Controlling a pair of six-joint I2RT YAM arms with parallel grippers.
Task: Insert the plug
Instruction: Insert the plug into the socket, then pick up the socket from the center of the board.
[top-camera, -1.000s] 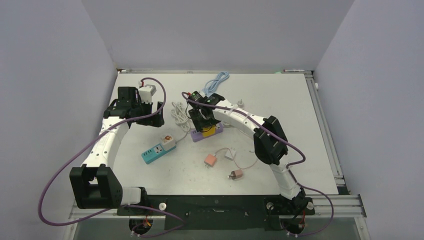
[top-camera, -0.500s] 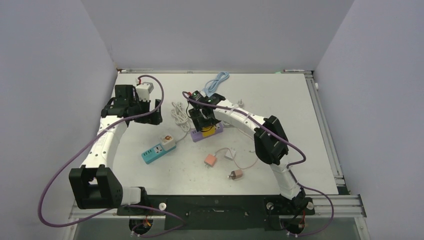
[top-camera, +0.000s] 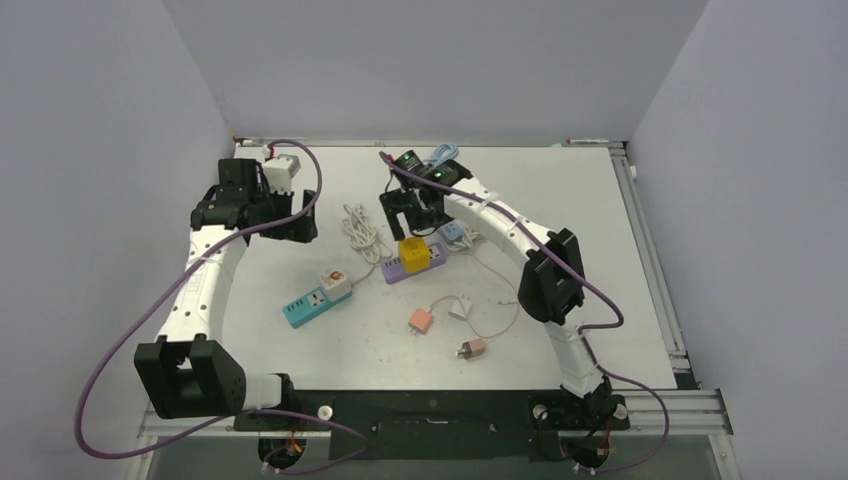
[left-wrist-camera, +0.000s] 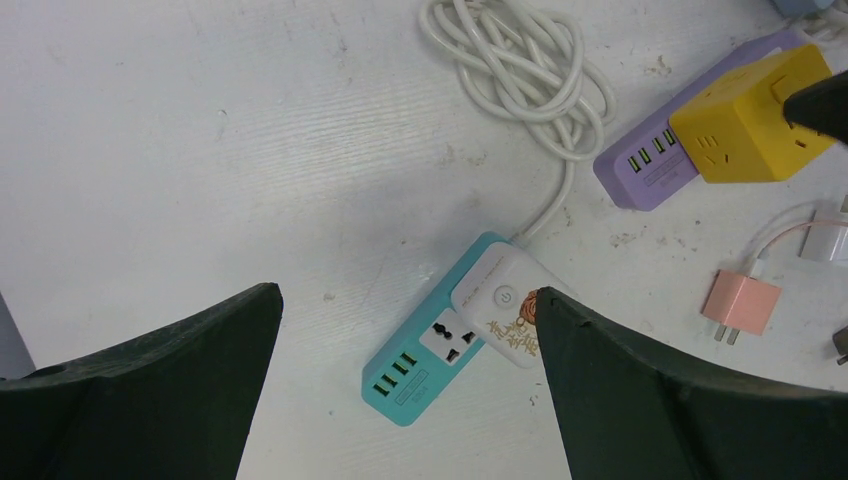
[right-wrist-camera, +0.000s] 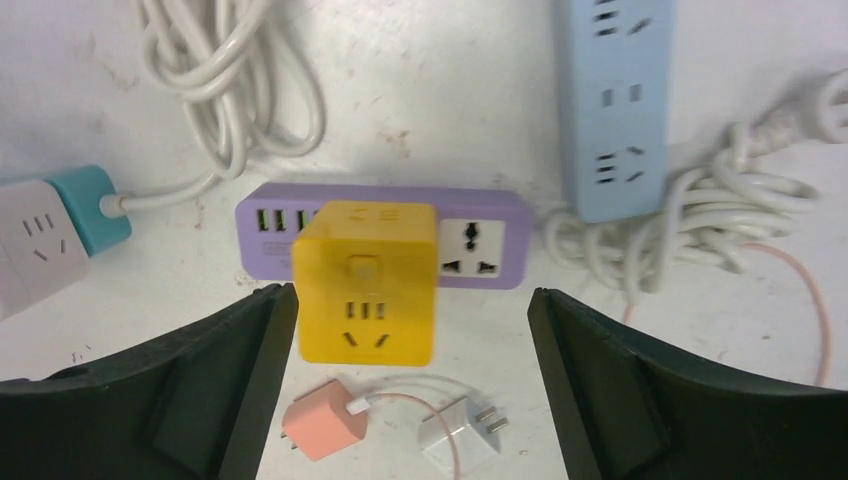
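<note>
Right wrist view first — the two dark fingers (right-wrist-camera: 170, 390) stand wide apart, one at each bottom corner, with nothing clamped between them: the right gripper (right-wrist-camera: 410, 293) holds nothing. Straight beneath that gap sits the yellow cube plug (right-wrist-camera: 366, 280), planted on the purple strip (right-wrist-camera: 480, 245) toward its left end in this view, with no tilt that I can see (seated, by my reading, though the pins are hidden). The strip's long axis runs across the gap, finger to finger, so any squeeze would land on the cube's left and right faces. Just past it lie a blue strip (right-wrist-camera: 612, 110) and a coil of white cable (right-wrist-camera: 235, 90); nearer, a pink charger (right-wrist-camera: 318, 428).

From the top camera the right arm reaches forward and bends in toward the middle of the table (top-camera: 600, 220), wrist turned down above the cube — clearly the nearer arm. The left gripper (left-wrist-camera: 407, 292) is spread wide too, empty, hovering well apart to the left over a teal strip (left-wrist-camera: 415, 380). If a last push is wanted, I'd say it comes straight down from the right.
</note>
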